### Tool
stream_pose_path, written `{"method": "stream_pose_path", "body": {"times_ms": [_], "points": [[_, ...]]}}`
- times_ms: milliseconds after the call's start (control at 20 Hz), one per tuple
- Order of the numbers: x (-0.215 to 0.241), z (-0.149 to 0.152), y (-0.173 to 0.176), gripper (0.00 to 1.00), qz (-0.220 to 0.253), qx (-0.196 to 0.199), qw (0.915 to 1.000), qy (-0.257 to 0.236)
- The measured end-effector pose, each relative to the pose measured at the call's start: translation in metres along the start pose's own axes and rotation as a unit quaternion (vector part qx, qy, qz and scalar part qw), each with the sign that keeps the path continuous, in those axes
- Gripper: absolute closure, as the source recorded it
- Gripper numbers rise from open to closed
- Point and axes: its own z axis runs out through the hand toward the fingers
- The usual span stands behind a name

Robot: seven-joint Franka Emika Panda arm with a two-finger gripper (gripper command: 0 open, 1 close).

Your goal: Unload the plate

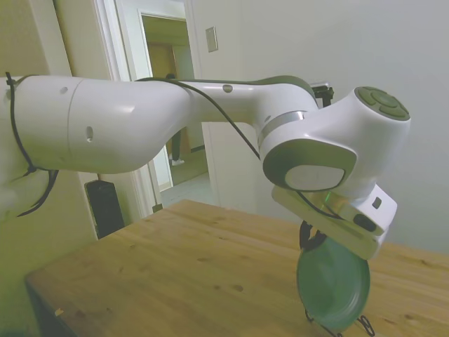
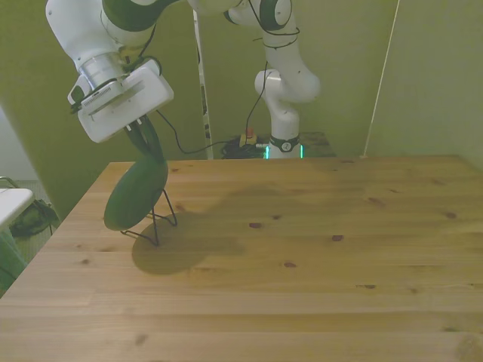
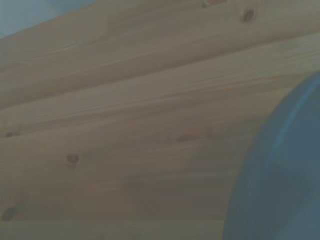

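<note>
The dark teal-green plate hangs tilted from my gripper, just coming out of a thin black wire stand near the table's corner at the front view's left. My gripper holds the plate's top rim, with its dark fingers on either side of the rim and closed on it. From the front, the plate tilts below the gripper, its lower edge close to the tabletop. The wrist view shows a blurred curved edge of the plate over wood planks.
The wooden table stretches out toward the front view's right. The stand's wire feet rest on the wood. An open doorway lies beyond the table in the side view. Cables hang behind the far edge.
</note>
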Motion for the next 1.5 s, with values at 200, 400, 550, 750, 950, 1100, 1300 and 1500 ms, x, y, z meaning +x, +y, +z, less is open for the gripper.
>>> {"method": "stream_pose_path", "body": {"times_ms": [200, 400, 550, 750, 950, 1100, 1300, 1500], "points": [[-0.014, -0.032, -0.015, 1.0, -0.013, 0.01, 0.9998, 0.008], [-0.038, -0.067, -0.033, 1.0, -0.022, 0.018, 0.9995, 0.013], [-0.06, -0.089, -0.054, 1.0, -0.026, 0.023, 0.9993, 0.013], [-0.094, -0.096, -0.111, 1.0, -0.019, 0.012, 0.9997, 0.013], [-0.131, -0.069, -0.186, 1.0, 0.017, -0.044, 0.9984, 0.03], [-0.151, -0.02, -0.243, 1.0, 0.051, -0.089, 0.9926, 0.064], [-0.165, 0.058, -0.295, 1.0, 0.096, -0.136, 0.98, 0.109], [-0.149, 0.135, -0.305, 1.0, 0.15, -0.2, 0.9565, 0.151]]}}
